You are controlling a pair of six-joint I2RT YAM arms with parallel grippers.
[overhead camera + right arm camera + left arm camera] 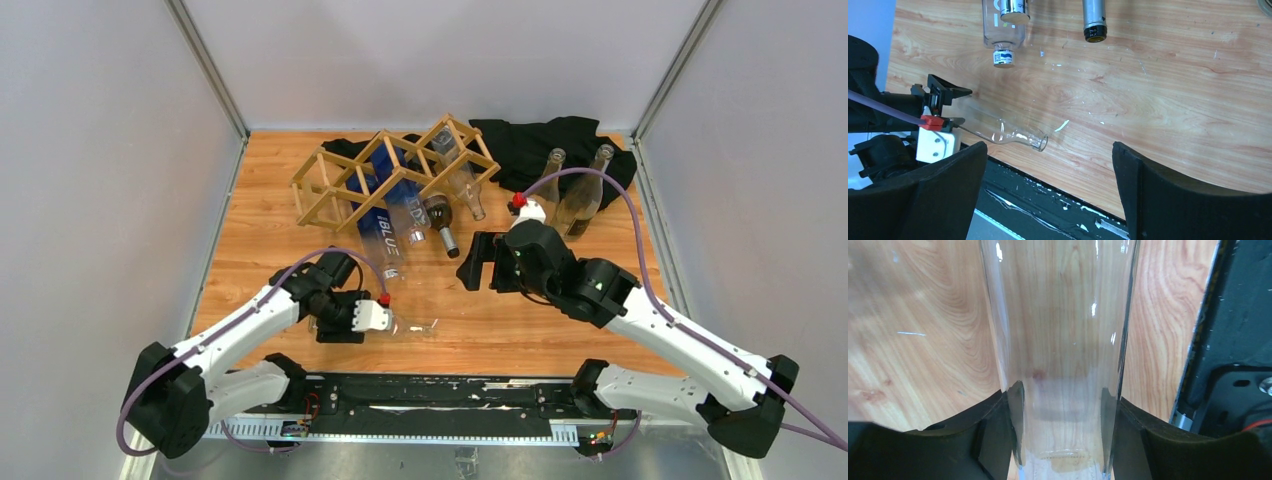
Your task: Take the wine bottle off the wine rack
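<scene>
Clear wine bottle (1013,136) lies sideways, well apart from tan wine rack (392,168)

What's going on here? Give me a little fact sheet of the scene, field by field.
Left gripper: shut on a clear bottle, held on its side near the front edge
Right gripper: open, empty, above the table
Wine rack: at the back, several bottles lying in it
Standing bottles: two, beside the black cloth
</scene>
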